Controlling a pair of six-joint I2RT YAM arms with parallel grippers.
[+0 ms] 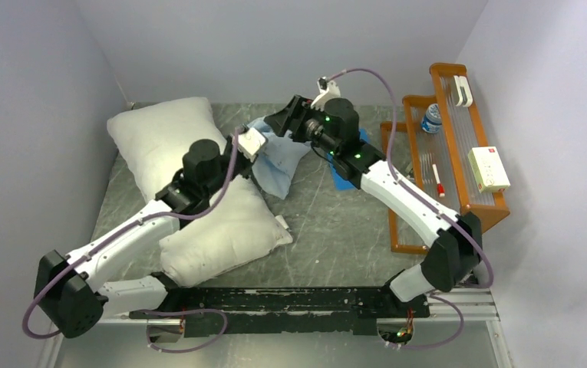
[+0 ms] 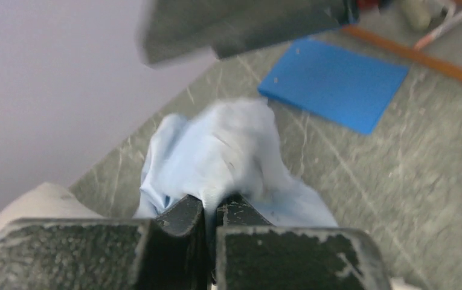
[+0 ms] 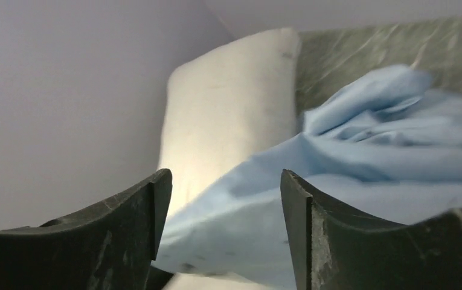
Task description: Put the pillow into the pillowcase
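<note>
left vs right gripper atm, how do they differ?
Left gripper: jaws shut, pinching a fold of the pillowcase. Right gripper: jaws open, cloth seen between them but not clamped. Left arm reaches across the pillow; right arm does not. Shared: both sit at the pillowcase.

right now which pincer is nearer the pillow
Left. The left pincer, shut on the pillowcase, sits beside the pillow; the right pincer hangs open slightly farther right, at the cloth.
</note>
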